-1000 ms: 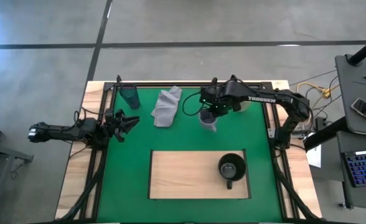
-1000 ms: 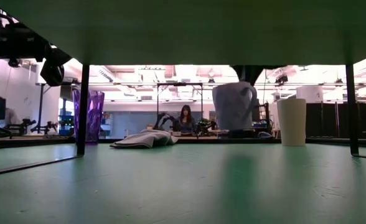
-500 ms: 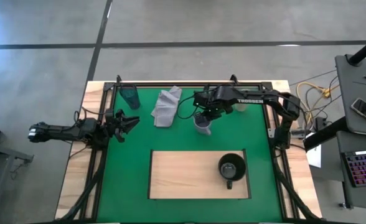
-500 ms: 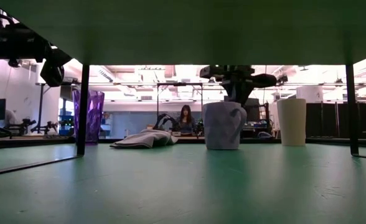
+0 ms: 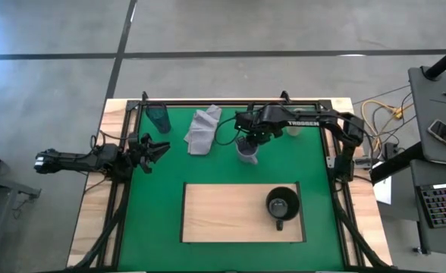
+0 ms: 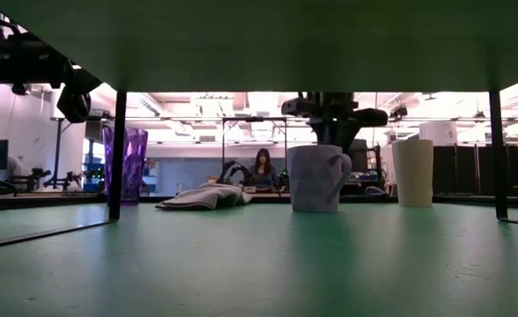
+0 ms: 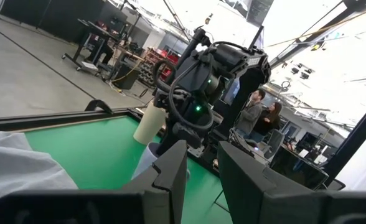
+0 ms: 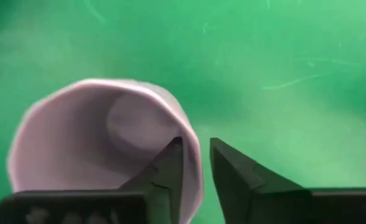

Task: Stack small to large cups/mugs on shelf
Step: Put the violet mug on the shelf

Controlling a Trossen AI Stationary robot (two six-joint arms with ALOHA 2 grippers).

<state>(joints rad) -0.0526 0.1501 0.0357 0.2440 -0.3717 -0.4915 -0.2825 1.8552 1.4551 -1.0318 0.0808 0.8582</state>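
The lavender-grey mug (image 5: 247, 151) stands upright on its base on the green mat (image 5: 162, 205), its handle (image 6: 341, 172) showing in the low view. My right gripper (image 5: 251, 141) is above it, opening at its rim. The black mug (image 5: 282, 203) stands on the wooden shelf board (image 5: 223, 214). The cream cup (image 6: 412, 172) stands on the mat beyond my right arm. The teal-and-purple tumbler (image 5: 159, 117) stands near the far left corner. My left gripper (image 5: 159, 149) waits open at the table's left edge. My right gripper is open around the lavender-grey mug's rim wall (image 8: 194, 163), with one finger (image 8: 169, 169) inside the mug and the other (image 8: 236, 177) outside. The fingers come from above, pointing down. The mug is upright with its base (image 6: 314, 208) on the mat.
A light grey cloth (image 5: 202, 129) lies crumpled on the mat between the tumbler and the lavender mug. A dark frame (image 5: 230, 102) runs round the mat. A person (image 6: 262, 167) sits in the room beyond the table.
My right gripper has moved toward the table's left edge and down with the lavender-grey mug. The mug was lifted clear a second ago; it has come down onto the mat and now stands on its base with its handle showing in the low view.
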